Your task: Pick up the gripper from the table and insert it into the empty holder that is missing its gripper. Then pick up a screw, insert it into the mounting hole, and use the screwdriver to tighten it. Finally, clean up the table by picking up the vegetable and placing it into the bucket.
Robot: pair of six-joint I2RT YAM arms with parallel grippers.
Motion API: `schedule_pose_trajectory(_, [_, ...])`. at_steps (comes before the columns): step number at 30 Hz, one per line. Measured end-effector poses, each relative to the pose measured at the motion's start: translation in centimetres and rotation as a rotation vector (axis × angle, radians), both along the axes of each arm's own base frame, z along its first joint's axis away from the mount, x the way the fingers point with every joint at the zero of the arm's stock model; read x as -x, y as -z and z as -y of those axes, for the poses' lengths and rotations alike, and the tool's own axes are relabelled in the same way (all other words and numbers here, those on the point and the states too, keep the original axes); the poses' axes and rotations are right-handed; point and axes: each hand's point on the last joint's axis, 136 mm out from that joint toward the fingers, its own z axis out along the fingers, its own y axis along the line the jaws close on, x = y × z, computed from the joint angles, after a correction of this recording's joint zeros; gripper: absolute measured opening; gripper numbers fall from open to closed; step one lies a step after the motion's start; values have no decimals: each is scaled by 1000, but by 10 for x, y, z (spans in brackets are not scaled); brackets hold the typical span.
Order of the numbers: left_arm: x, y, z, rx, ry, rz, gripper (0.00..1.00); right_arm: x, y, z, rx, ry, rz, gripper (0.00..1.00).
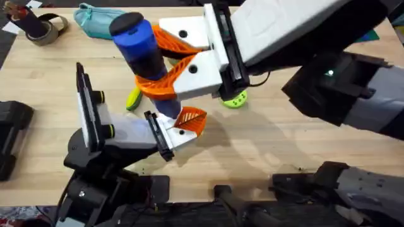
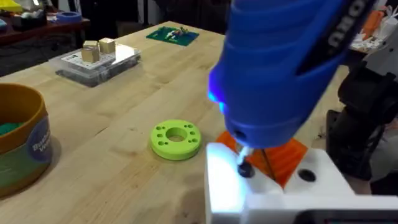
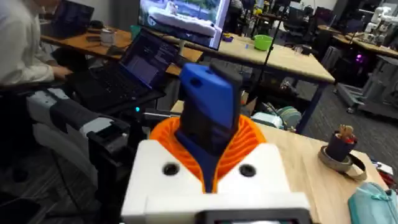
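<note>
A light wooden worktop (image 1: 303,145) is seen from above, w/ the right gripper (image 1: 169,66) reached in over its middle, orange ribbed pads clamped tight round the blue screwdriver (image 1: 142,47), which is held near upright w/ its tip down on the white holder (image 2: 273,186), where an orange gripper (image 1: 192,121) is seated. The left gripper (image 1: 95,115) is nearer the front left edge; its fingers are closed. Just left of the screwdriver the yellow-green vegetable (image 1: 132,99) is lying on the wood; the ochre bucket (image 2: 18,140) is seen in the left wrist view.
</note>
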Motion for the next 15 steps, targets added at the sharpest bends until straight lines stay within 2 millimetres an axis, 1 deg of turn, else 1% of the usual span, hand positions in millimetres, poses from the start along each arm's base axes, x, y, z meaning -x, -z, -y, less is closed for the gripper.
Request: schedule_pose_trajectory(15, [0,0,0,0,0,0,16,1,-1,1,-8,-3,-11,45])
